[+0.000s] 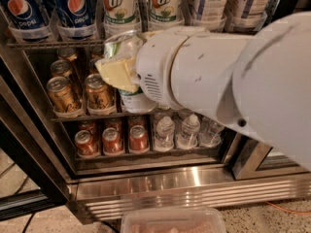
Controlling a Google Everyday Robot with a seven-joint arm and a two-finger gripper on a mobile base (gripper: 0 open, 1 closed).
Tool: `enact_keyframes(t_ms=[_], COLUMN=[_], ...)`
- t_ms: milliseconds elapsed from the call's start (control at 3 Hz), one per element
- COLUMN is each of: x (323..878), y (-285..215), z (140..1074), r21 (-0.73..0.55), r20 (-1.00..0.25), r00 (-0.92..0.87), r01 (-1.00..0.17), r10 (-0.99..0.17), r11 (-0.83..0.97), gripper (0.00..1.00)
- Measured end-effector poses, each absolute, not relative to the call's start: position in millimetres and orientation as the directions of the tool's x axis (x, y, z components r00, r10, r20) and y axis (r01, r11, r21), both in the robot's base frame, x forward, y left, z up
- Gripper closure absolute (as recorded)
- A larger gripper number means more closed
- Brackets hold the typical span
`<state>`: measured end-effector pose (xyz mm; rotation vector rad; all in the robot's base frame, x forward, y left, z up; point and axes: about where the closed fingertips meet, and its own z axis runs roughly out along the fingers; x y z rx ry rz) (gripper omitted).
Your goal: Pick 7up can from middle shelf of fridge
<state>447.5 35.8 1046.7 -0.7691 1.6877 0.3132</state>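
Observation:
My gripper (120,68) is at centre left, in front of the fridge (194,188), at the end of the big white arm (233,76). Its yellowish fingers (115,74) are shut on a tall 7up can (137,101), which is tilted, silver top toward the upper left. The can hangs just below the steel front rail of the middle shelf (53,44) and in front of the short-can rack. Two more 7up cans (119,4) stand on the middle shelf beside blue Pepsi cans (22,8). The arm hides the right side of the racks.
Short gold cans (60,93) sit on the rack below, with red cans (112,140) and small water bottles (165,130) on the lowest rack. The dark door frame (19,144) runs down the left. A clear plastic container (172,221) lies at the bottom edge.

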Motion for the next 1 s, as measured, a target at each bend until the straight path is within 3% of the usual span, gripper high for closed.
enact_keyframes(t_ms=[333,1000], x=[434,419], y=[53,64], z=[1047,1070], r21=[-0.176,-0.186], r20=[-0.94,-0.952], r00=[-0.086,-0.03], r01=[-0.707,-0.731], r10=[-0.331,-0.304], r11=[0.685,0.656], gripper=[1.0,1.0])
